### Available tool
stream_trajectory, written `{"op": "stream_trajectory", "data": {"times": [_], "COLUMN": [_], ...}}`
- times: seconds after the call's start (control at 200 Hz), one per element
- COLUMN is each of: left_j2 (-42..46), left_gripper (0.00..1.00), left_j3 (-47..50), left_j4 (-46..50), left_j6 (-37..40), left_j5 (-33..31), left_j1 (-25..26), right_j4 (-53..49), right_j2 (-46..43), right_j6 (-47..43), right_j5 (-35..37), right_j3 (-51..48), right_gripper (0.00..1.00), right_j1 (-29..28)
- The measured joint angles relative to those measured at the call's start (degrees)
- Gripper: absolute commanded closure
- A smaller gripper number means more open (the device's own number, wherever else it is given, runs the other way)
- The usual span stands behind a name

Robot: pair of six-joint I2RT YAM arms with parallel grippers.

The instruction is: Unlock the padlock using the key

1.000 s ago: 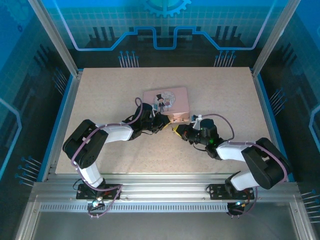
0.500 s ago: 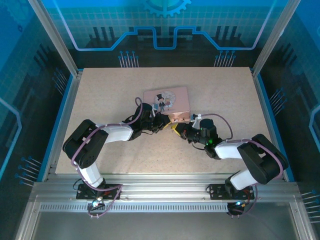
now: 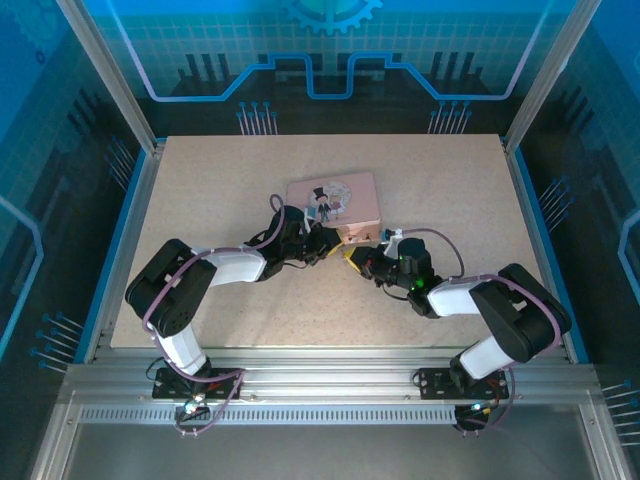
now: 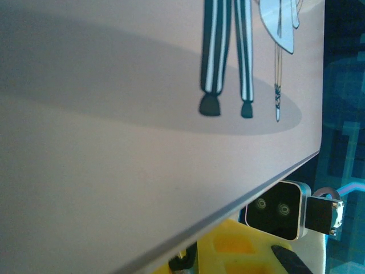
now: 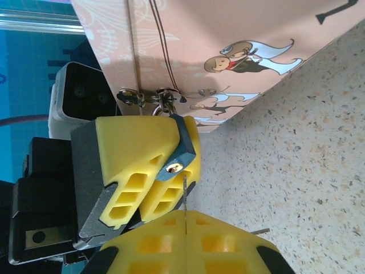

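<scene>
Pink box (image 3: 332, 205), one, is sitting on the worktop (image 3: 450, 180). Left pincer (image 5: 171, 171) is clamping one padlock (image 5: 181, 151); right pincer (image 5: 186, 220) is pinching one key (image 5: 185, 194).

No word, number or brand can be read anywhere. The flat pink cardboard box (image 3: 333, 203) on the table carries printed pictures, not lettering: a cartoon bride and groom (image 5: 251, 60) on its side, and on its lid (image 4: 142, 125) a pair of striped trouser legs (image 4: 225, 57) beside a cane. A dark stroke at the box's corner (image 5: 336, 11) may be part of a letter or just of a drawing. The blue back wall shows a gear emblem (image 3: 335, 12)
</scene>
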State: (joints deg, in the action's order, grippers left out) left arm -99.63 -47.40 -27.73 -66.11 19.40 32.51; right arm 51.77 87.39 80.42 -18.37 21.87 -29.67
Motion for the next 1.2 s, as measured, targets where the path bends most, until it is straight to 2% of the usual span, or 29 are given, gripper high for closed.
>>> {"op": "stream_trajectory", "data": {"times": [1.201], "left_j2": [0.0], "left_gripper": [0.89], "left_j3": [0.7], "left_j4": [-2.5], "left_j6": [-1.1], "left_j5": [0.6], "left_j1": [-0.1], "right_j4": [1.9], "right_j2": [-0.2], "right_j6": [0.2], "right_j5": [0.0], "right_j3": [0.2], "right_gripper": [1.00], "right_j1": [0.1]}}
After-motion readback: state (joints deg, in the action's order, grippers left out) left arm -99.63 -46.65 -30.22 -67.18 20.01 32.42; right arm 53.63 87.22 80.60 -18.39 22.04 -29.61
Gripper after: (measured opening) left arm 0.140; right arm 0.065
